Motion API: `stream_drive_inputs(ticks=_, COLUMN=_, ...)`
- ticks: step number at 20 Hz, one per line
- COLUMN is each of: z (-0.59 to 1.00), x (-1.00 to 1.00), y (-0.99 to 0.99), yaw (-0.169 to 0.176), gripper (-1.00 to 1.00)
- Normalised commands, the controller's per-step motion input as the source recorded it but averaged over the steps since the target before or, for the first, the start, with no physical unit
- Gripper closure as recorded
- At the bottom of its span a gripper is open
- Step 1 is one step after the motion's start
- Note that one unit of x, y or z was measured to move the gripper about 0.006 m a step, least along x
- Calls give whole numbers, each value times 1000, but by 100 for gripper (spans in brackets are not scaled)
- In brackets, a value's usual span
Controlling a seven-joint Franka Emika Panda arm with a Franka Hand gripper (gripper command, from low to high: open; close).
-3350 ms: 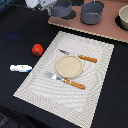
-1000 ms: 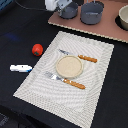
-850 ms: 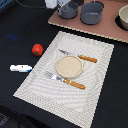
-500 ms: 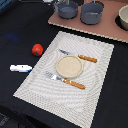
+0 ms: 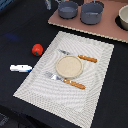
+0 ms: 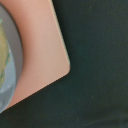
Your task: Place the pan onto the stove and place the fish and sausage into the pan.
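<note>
Pan [image 5: 68, 9] sits on the stove [image 5: 107, 31] beside the larger grey pot [image 5: 92, 12]; sausage [image 5: 37, 49] and fish [image 5: 21, 68] lie on the dark table [image 5: 20, 30] beside the placemat [image 5: 95, 95]. Gripper unseen, state unknowable.

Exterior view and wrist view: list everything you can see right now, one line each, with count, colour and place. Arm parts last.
stove: 1, pinkish-brown board, top of the exterior view toward its right.
pan: 1, blue-grey, on the stove's left part.
pot: 1, grey, larger, on the stove beside the pan.
bowl: 1, pale rim, at the stove's right end, cut off by the frame.
placemat: 1, pale woven, centre.
plate: 1, tan, round, on the placemat.
cutlery: 2 orange-handled pieces, either side of the plate.
sausage: 1, red, left of the placemat.
fish: 1, white with blue, left of the placemat.
table: black.
gripper: jaws not visible in either view.
</note>
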Motion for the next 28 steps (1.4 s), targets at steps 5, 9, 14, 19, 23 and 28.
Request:
stream_drive_inputs(ticks=5, z=40, x=0, y=-905, yaw=0, gripper=-100)
stream_drive_inputs(ticks=9, z=17, x=0, y=-927, yaw=0, gripper=-100)
stream_drive_inputs(ticks=14, z=6, x=0, y=-931, yaw=0, gripper=-100)
stream_drive_inputs(ticks=19, z=0, x=-1, y=-915, yaw=0, gripper=-100)
stream_drive_inputs(ticks=23, z=-89, x=17, y=-874, yaw=20, gripper=-100)
stream_drive_inputs(ticks=28, z=-207, x=235, y=-715, yaw=161, gripper=-100)
